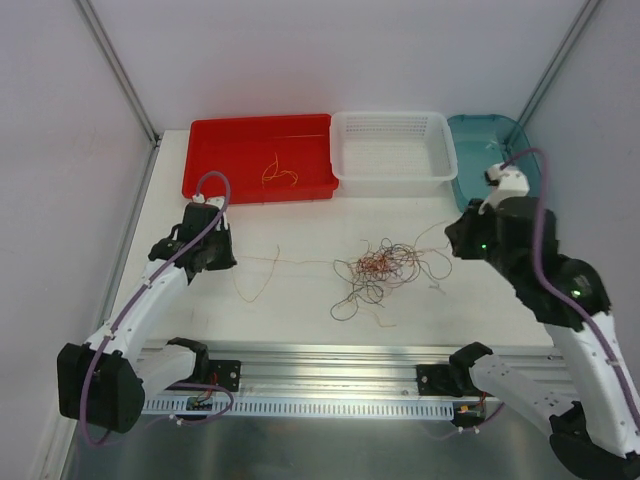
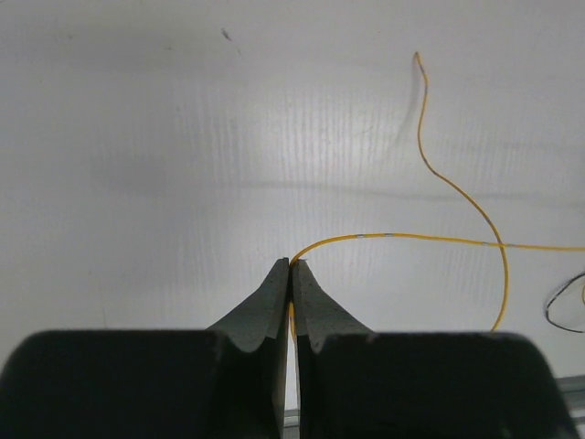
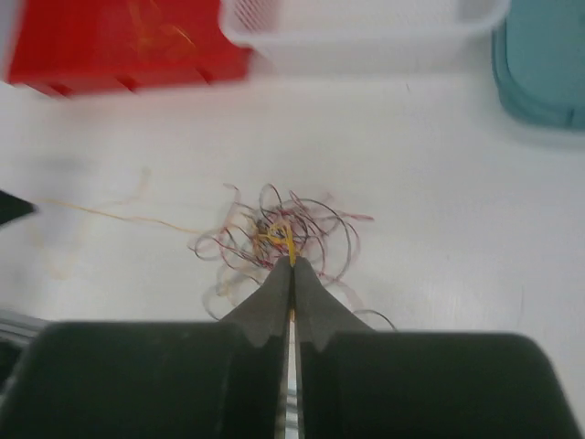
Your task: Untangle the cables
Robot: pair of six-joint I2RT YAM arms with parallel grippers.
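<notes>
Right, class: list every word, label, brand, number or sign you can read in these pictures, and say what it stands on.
There are none: no readable text shows on the red tray, white basket, teal bin, table, cables or either arm.

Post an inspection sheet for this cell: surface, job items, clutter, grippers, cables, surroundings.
Surface: white table, no spills seen.
Job's things: tangled clump mid-table; yellow wire stretched leftward from it; loose strands in red tray.
Clutter: white basket, teal bin at the far edge.
Grippers: left gripper shut on yellow wire; right gripper shut, raised well above the table.
Cables: purple hoses on both arms, clear of the clump.
Surroundings: white walls; metal rail at near edge.
</notes>
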